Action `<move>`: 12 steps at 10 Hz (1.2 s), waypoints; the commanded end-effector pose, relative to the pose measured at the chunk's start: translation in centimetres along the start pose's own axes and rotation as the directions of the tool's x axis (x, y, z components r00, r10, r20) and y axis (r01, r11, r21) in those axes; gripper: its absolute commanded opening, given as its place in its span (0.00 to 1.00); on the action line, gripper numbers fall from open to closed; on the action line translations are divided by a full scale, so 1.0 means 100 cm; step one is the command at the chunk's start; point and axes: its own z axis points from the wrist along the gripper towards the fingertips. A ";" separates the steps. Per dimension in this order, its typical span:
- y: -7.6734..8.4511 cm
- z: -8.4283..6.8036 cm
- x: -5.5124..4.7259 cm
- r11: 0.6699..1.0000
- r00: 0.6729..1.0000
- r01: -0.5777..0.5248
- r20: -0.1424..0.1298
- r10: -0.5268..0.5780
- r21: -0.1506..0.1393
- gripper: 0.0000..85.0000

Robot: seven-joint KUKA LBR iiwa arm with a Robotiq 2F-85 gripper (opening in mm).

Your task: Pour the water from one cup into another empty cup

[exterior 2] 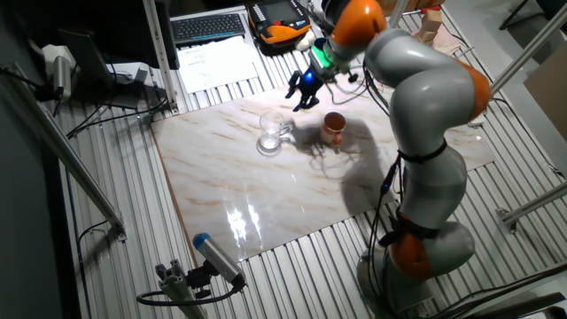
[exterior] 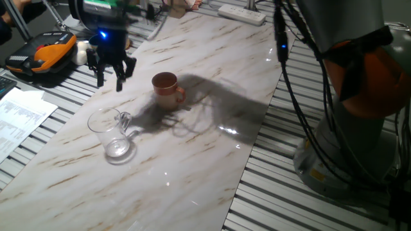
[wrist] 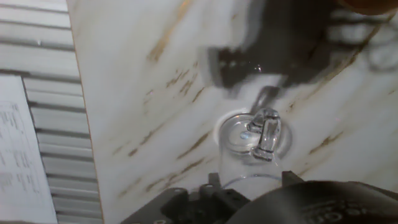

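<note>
Glass mug (exterior: 114, 133) stands upright at the left of the marble worktop (exterior: 192, 167), handle toward the terracotta mug (exterior: 167, 88), a little clear water (exterior: 117, 149) at its base. Tool (exterior: 110, 78) hangs above the worktop behind the glass mug, fingers spread apart, gripping nothing. Terracotta mug stands upright to the right, well apart from the glass mug, inside partly visible.

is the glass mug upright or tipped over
Upright: the glass mug stands on its thick base on the marble top, mouth up.
</note>
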 end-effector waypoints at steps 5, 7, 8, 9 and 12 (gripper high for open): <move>-0.001 -0.006 0.007 0.999 0.998 0.045 0.049 -0.045 0.001 0.00; -0.004 -0.010 0.011 0.998 0.995 0.055 0.086 -0.055 0.010 0.00; -0.005 -0.013 0.014 0.998 0.991 0.056 0.117 -0.059 0.027 0.00; -0.007 -0.014 0.015 0.997 0.987 0.067 0.142 -0.071 0.036 0.00; -0.012 -0.019 0.017 0.987 0.958 0.114 0.252 -0.140 0.116 0.00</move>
